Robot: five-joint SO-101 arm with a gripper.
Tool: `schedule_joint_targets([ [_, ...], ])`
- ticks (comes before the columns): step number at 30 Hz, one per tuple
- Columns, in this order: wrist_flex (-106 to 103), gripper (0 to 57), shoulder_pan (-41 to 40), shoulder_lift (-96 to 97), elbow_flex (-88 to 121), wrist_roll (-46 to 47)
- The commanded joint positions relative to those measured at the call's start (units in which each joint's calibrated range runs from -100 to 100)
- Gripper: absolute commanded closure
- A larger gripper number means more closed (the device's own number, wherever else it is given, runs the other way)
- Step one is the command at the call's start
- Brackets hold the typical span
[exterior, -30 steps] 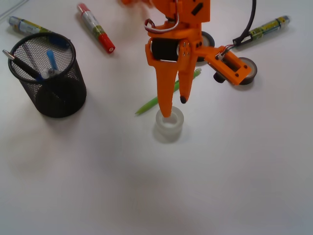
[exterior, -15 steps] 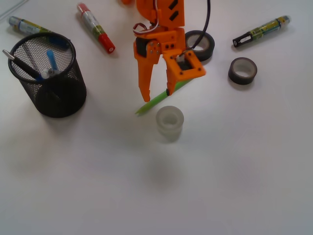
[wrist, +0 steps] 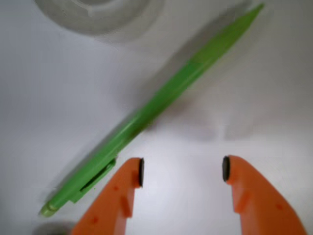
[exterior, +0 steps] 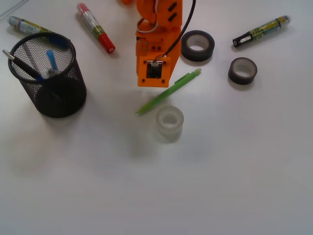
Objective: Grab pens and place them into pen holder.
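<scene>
A lime green pen [exterior: 168, 92] lies slanted on the white table beside a clear tape roll. In the wrist view the same pen [wrist: 161, 103] runs from lower left to upper right. My gripper [wrist: 182, 171] is open just short of it. The left fingertip [wrist: 132, 176] sits next to the pen's clip end and nothing is between the jaws. From the front, the orange arm [exterior: 154, 68] points down at a slight tilt and hides the fingers. The black mesh pen holder [exterior: 63, 98] stands at the left, with a dark pen [exterior: 19, 63] and a light blue pen [exterior: 50, 61] inside.
The clear tape roll [exterior: 169, 122] sits right in front of the green pen. A black tape roll [exterior: 197, 45] and a grey one [exterior: 242, 70] lie at the right. Fat markers lie at the back: red-capped [exterior: 96, 28], black-capped [exterior: 260, 31], and one behind the holder [exterior: 27, 24].
The arm has swung back from over the clear tape roll and turned to point down at a slight tilt behind the green pen. The pen has not moved.
</scene>
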Motion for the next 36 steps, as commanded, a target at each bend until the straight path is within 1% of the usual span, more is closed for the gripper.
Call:
schedule_joint_targets([
  [1,1.09,38.7,-0.5,-2.5,-0.62,-1.12],
  [8,2.66,38.7,-2.82,-2.41,-2.98,-3.91],
  [13,9.75,38.7,-4.69,-1.73,-10.67,-6.64],
  [18,15.0,38.7,-6.03,2.94,-18.74,-8.21],
  [25,14.38,38.7,-6.56,8.98,-19.91,-8.3],
  [36,4.15,39.2,-6.71,19.01,-19.82,-9.18],
])
